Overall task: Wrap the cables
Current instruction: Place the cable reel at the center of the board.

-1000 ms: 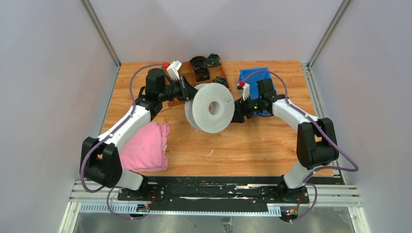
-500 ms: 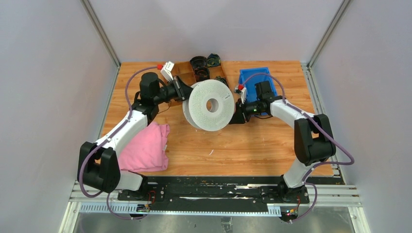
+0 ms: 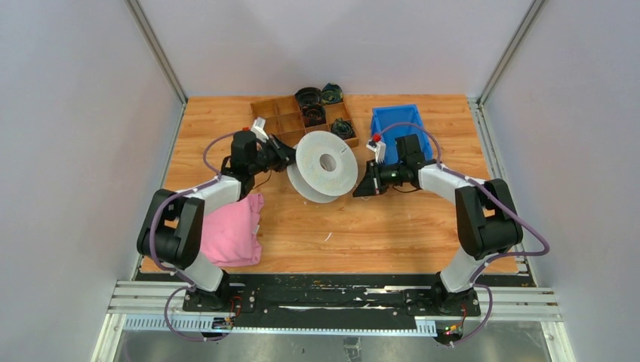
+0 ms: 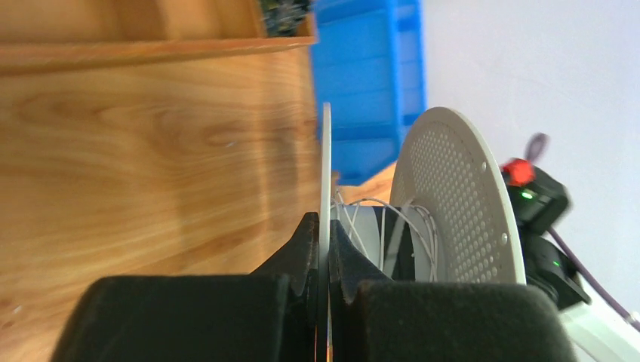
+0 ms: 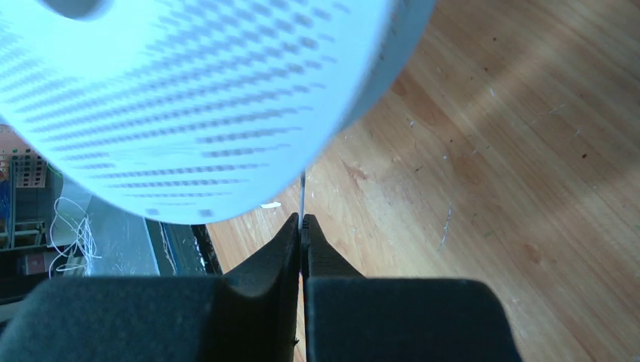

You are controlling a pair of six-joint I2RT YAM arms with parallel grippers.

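One cable point(image 4: 381, 226): thin white-grey wire, loosely wound on a perforated white spool point(image 3: 326, 162). My left claw point(image 4: 322, 249) pinches its flange; my right claw point(image 5: 301, 226) pinches one strand.

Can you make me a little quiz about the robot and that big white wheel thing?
1. True or false: the left gripper is clamped on the rim of the spool.
2. What is the right gripper pinching? A a spoon; B the thin white cable; C a sock.
3. What colour is the bin behind the right arm?

Key: 1 true; 2 B; 3 blue.
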